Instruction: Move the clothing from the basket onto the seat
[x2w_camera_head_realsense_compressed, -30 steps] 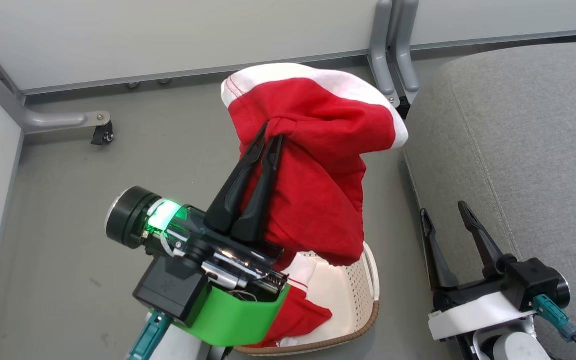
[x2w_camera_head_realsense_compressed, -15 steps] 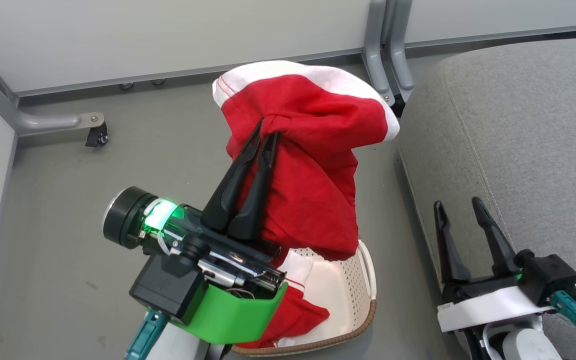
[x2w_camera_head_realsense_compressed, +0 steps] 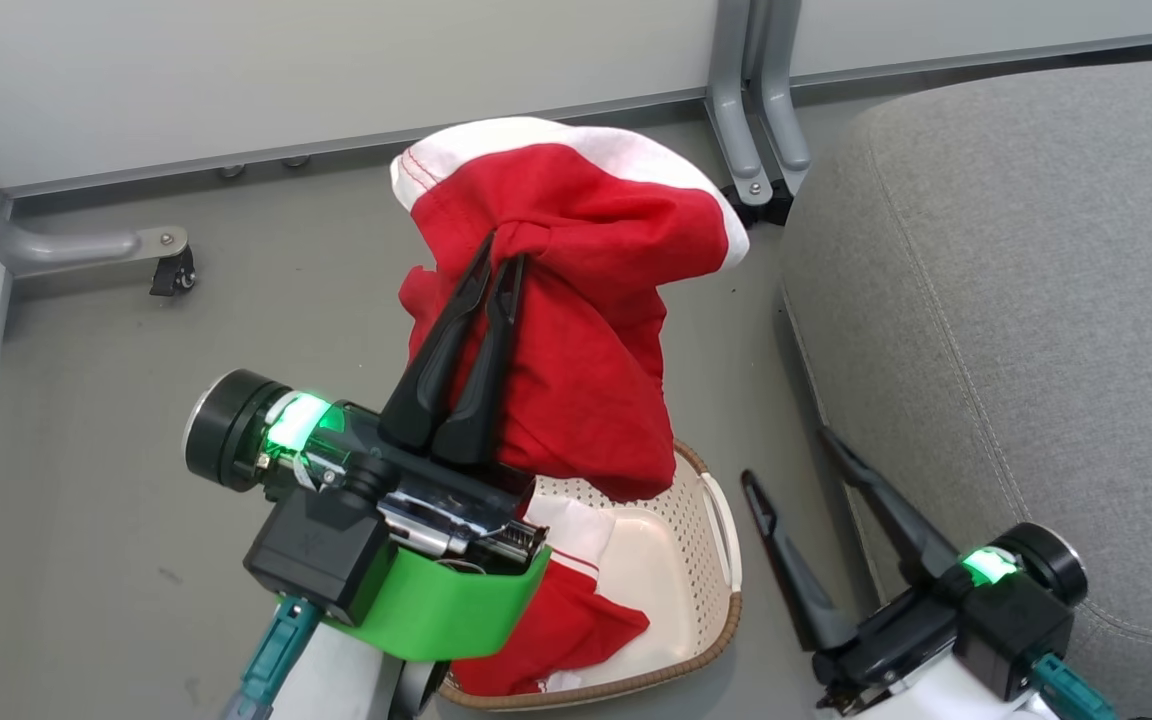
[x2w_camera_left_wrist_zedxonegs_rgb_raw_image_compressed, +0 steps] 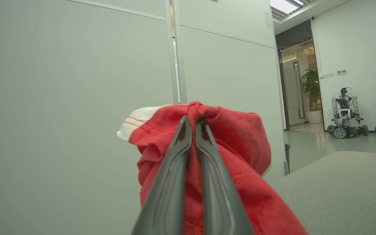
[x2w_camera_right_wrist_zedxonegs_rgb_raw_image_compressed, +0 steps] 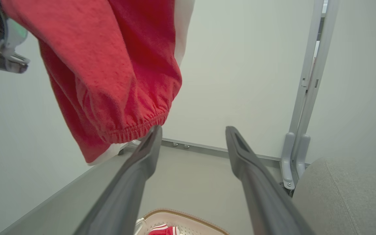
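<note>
Your left hand is clamped on a pinch of the red garment. Its two long dark fingers are pressed almost together, with a knot of soft, slightly fuzzy cloth bunched at the tips. The garment hangs in loose folds above the basket, with a broad white band arching over its top at 12 o'clock and a gathered elastic hem along its lowest edge.

The basket stands on the smooth grey floor. It is rounded cream plastic, perforated, with a brown woven-look rim. A second red piece with white stripes lies crumpled inside it.

The seat is grey woven upholstery with a rounded corner and a stitched seam. It lies at 3 o'clock of the basket, and the held garment hangs apart from it.

Your right hand is spread wide and grips nothing, its fingers pointing up between the basket and the seat's edge. In the right wrist view the elastic hem hangs just beside one fingertip, and you cannot tell whether they touch.
</note>
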Motion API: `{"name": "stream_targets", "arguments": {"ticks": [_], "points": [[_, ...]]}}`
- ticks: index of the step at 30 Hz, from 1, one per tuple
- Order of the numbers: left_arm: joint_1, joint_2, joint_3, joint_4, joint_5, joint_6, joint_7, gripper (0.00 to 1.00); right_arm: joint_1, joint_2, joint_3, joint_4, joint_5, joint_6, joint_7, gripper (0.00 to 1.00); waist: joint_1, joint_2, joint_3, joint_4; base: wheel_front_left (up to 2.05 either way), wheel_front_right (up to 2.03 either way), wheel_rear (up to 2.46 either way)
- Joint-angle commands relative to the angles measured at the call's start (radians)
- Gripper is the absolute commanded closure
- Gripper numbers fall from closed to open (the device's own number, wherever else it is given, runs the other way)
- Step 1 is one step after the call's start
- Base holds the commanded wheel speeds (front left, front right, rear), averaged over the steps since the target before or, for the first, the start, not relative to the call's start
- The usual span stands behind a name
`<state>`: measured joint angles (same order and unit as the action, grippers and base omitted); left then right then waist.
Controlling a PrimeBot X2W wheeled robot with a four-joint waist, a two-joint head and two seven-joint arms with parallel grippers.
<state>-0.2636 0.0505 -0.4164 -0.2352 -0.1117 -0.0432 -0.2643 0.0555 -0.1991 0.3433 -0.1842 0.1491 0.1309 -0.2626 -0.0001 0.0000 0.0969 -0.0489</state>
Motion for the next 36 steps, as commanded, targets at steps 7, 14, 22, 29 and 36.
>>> {"name": "stream_targets", "arguments": {"ticks": [7,14,22,29,36], "points": [[-0.027,0.0,0.004,-0.007,0.002,-0.007,0.0,1.0,-0.079,-0.069,0.174,-0.081,0.003,0.0,-0.003,0.0,0.0001,0.0,0.007,0.005,0.0,0.0,0.0],[-0.033,0.0,-0.014,-0.008,-0.001,-0.01,0.0,1.0,-0.151,-0.071,0.245,-0.05,-0.024,0.0,-0.003,0.0,0.0001,0.0,0.005,0.023,0.0,0.0,0.0],[-0.042,0.0,-0.031,-0.001,-0.001,-0.01,0.0,1.0,-0.194,0.007,0.238,-0.013,-0.034,0.0,-0.003,0.0,0.0001,0.0,0.004,0.042,0.0,0.0,0.0],[-0.038,0.0,-0.052,0.008,0.0,-0.012,0.0,1.0,-0.219,0.039,0.247,0.027,-0.045,0.0,-0.003,0.0,0.0001,0.0,0.003,0.053,0.0,0.0,0.0],[-0.036,0.0,-0.076,0.026,-0.008,-0.021,0.0,1.0,-0.239,0.066,0.217,0.073,-0.068,0.0,-0.003,0.0,0.0001,0.0,0.007,0.063,0.0,0.0,0.0]]}}
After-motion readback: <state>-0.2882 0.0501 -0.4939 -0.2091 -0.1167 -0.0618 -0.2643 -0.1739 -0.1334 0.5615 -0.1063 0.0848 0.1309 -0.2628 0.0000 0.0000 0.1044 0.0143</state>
